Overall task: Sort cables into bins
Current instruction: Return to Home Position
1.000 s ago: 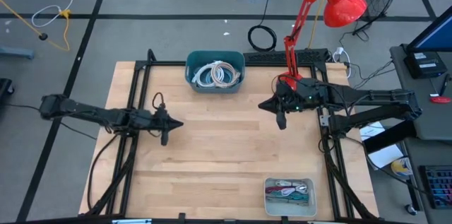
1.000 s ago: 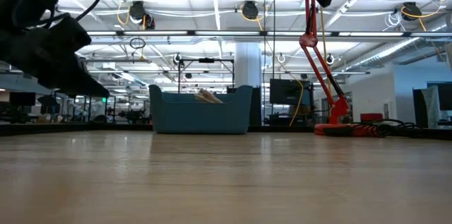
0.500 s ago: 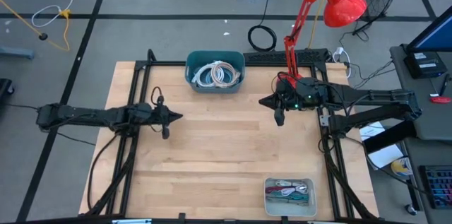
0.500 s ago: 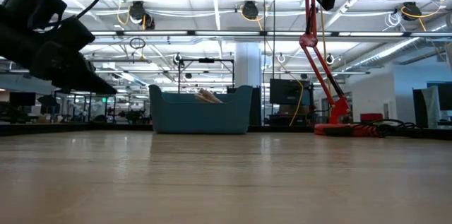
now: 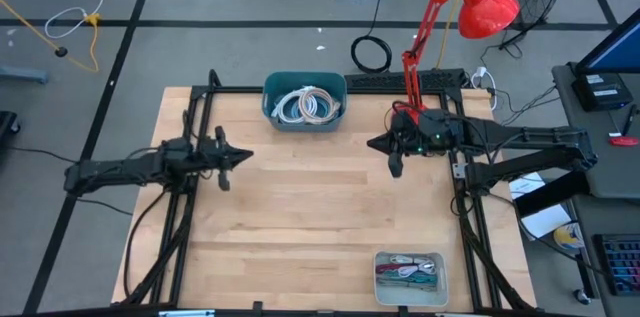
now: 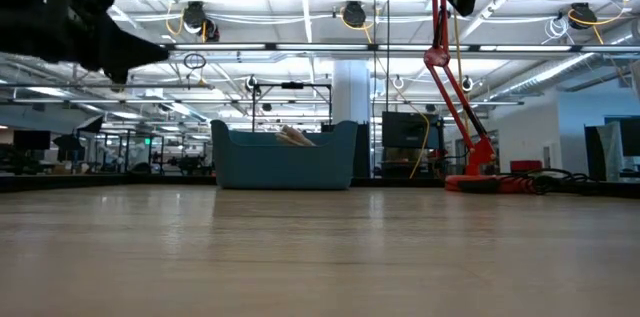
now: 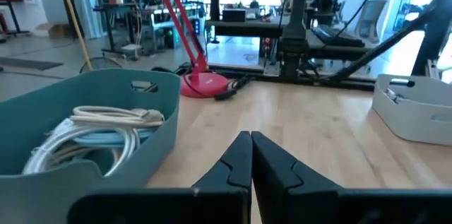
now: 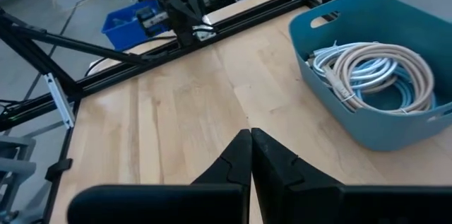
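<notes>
Desk [image 5: 320, 217]: pale wood with a black frame [image 5: 190, 207] around it. We judge the sorting done and the arms bound for rest. Every cable we can find lies in a bin.

Arms: both hang above the far half of the desk, well apart, pointing at each other. The left tool [image 5: 247, 155] is over the left side. The right tool [image 5: 372, 144] is over the right side, near the foot of the lamp.

Lamp [image 5: 485, 2]: red and jointed, with its foot at the far right of the desk and its head out past the far edge.

Teal tub [image 5: 305, 127]: at the far edge, left of centre. It holds the coils [image 5: 310, 105], white, beige and light blue, heaped. From desk height a beige loop [image 6: 292, 135] shows above the rim.

Grey tray [image 5: 410, 253]: at the near edge on the right, well apart from both arms. It holds the short pieces [image 5: 408, 275], maroon, teal and grey.

Tools: each wrist view shows its fingers [image 7: 239, 160] pressed tip to tip with nothing between them. The right arm's fingers [image 8: 239, 150] look the same. Both are closed and empty.

Risks, as we judge them:
- The right arm is the worry. A wide swing back could clip the lamp's foot or stem and tip it.
- The left arm, folding back, crosses the frame rail, and a low path would strike it.
- The heaped coils could slip over the rim if the tub is nudged, though neither tool is near it now.
- Nothing is held, so nothing can be dropped.
</notes>
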`<state>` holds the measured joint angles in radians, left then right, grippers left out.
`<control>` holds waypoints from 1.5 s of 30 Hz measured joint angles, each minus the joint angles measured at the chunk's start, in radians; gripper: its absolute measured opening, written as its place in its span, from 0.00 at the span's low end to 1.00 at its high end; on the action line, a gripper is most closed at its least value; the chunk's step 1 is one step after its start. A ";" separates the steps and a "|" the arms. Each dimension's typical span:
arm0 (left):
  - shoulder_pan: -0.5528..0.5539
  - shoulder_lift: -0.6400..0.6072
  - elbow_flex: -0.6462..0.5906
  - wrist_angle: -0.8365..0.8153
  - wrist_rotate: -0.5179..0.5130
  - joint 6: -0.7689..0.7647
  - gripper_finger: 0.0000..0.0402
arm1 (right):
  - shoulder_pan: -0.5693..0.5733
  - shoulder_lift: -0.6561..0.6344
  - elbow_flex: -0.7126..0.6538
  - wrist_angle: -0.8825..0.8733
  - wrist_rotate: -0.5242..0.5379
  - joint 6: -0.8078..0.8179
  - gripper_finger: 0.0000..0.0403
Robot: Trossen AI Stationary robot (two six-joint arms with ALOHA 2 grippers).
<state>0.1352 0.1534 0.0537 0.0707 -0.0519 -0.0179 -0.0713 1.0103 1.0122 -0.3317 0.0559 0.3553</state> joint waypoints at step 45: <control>-0.177 -0.141 -0.036 -0.043 -0.097 0.016 0.05 | -0.007 0.000 0.000 -0.003 -0.008 -0.025 0.00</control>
<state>-0.0418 0.0128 0.0174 0.0277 -0.1489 -0.0018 -0.0788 1.0103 1.0119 -0.3347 0.0483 0.3304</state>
